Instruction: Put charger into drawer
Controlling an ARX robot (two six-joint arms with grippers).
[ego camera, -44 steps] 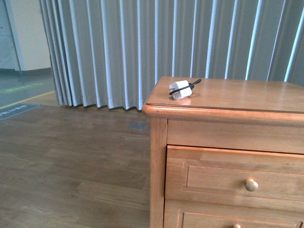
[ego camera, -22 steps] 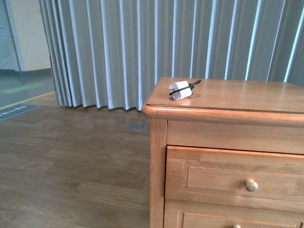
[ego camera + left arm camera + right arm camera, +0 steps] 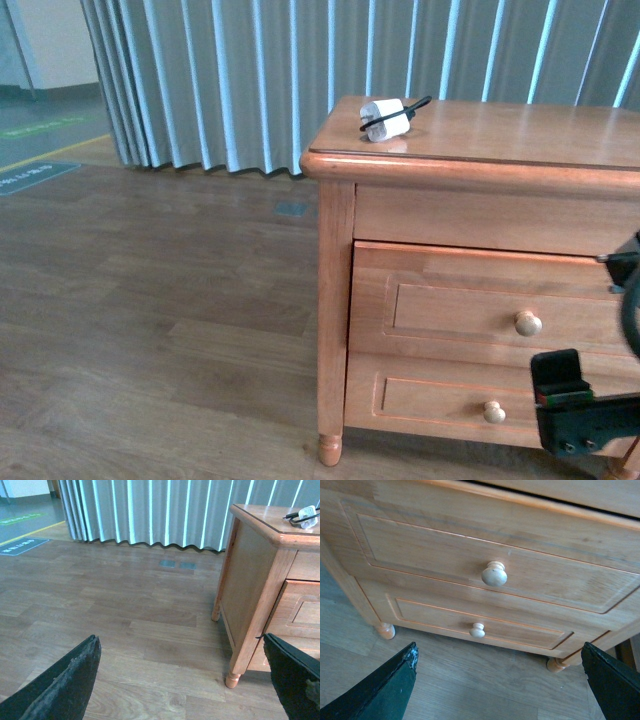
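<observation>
The white charger (image 3: pixel 385 120) with its black cable lies on the left end of the wooden cabinet's top; it also shows in the left wrist view as the charger (image 3: pixel 305 517). The drawer (image 3: pixel 450 300) is the taller upper front with a round pale knob (image 3: pixel 527 323), and it looks closed. My right gripper (image 3: pixel 499 650) is open, low in front of the drawer (image 3: pixel 420 545) and its knob (image 3: pixel 494 573), holding nothing. My left gripper (image 3: pixel 180 637) is open over the floor, left of the cabinet.
A shorter drawer front with a small knob (image 3: pixel 494 411) sits under the taller one. The cabinet (image 3: pixel 335 300) stands on turned feet (image 3: pixel 329 448) on a wooden floor. Grey curtains (image 3: pixel 250 70) hang behind. Open floor lies to the left.
The front view has shifted, so the cabinet shows more fully, down to its foot and lower drawer. My right gripper has come into view at the lower right.
</observation>
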